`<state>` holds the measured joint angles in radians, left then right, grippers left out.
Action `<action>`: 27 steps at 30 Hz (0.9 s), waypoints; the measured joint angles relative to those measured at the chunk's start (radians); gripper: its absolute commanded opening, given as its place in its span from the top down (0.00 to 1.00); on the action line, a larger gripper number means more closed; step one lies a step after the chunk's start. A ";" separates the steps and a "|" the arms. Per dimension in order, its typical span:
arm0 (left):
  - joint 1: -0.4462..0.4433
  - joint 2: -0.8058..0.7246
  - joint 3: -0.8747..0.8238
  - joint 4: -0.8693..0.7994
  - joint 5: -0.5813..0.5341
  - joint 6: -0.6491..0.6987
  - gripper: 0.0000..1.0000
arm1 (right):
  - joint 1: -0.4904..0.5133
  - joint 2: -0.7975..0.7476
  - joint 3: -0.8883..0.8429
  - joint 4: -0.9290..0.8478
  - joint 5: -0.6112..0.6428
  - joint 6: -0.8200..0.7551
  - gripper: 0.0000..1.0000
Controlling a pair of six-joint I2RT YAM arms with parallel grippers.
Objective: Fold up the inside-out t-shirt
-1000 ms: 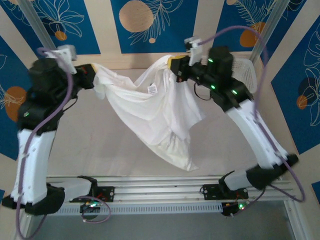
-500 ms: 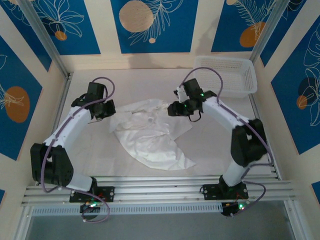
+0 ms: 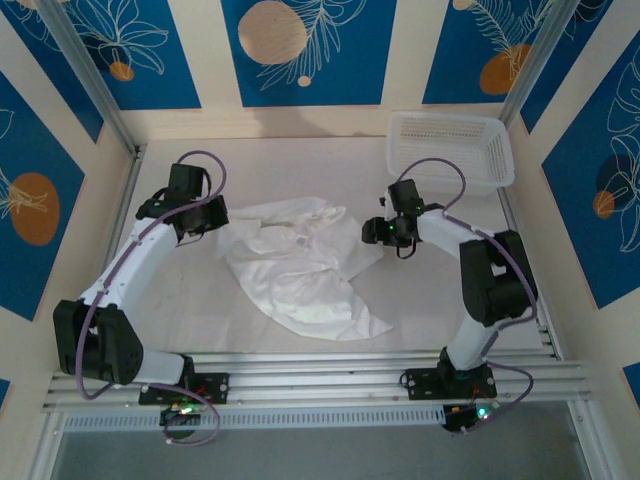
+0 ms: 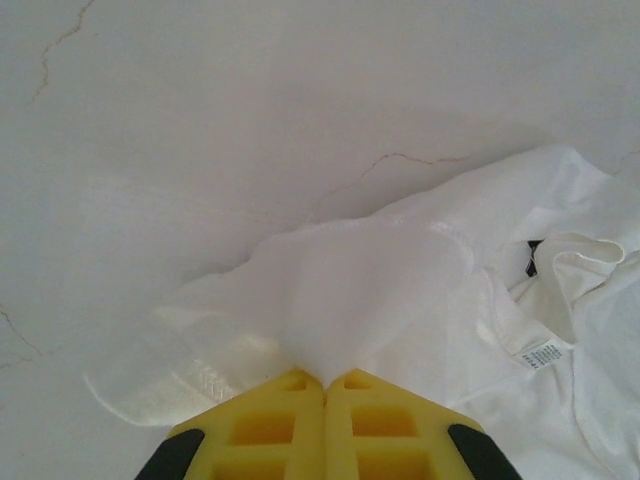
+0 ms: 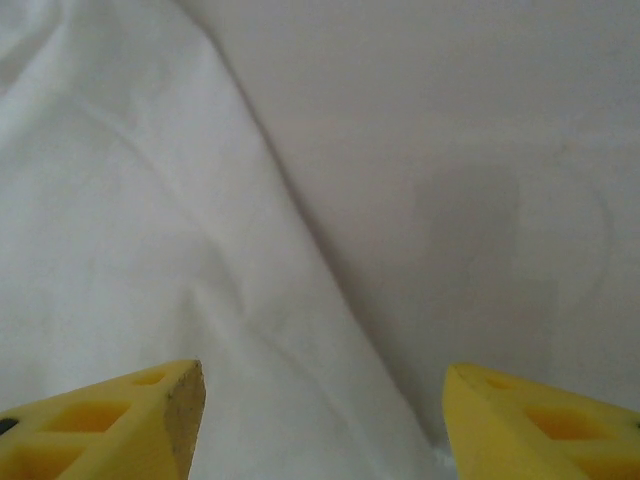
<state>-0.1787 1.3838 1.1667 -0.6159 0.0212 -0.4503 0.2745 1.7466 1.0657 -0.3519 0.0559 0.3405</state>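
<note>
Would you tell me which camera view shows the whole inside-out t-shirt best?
The top external view: the t-shirt lies whole, crumpled on the table. The left wrist view shows its neckline, labels and a fold pinched in the left gripper; the right wrist view, plain cloth by the open right gripper.

— What does your right gripper (image 5: 320,400) see?
— My two yellow fingers (image 5: 130,420) stand wide apart over the white t-shirt (image 5: 130,230). Its wrinkled edge runs diagonally, with the pale table (image 5: 480,130) bare to the right.
</note>
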 measured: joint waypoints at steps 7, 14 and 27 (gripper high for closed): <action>0.000 -0.002 -0.014 0.001 0.000 0.008 1.00 | 0.005 0.069 0.023 -0.003 -0.013 0.010 0.52; 0.000 -0.002 -0.014 0.002 0.000 0.003 1.00 | 0.016 0.097 0.033 -0.016 -0.033 0.021 0.94; 0.047 -0.097 0.399 -0.152 0.052 -0.011 1.00 | 0.018 -0.409 0.273 -0.150 0.030 -0.047 1.00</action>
<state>-0.1314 1.2865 1.5654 -0.7681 0.0734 -0.4618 0.2920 1.3373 1.3388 -0.5014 0.0856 0.2932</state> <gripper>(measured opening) 0.042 0.060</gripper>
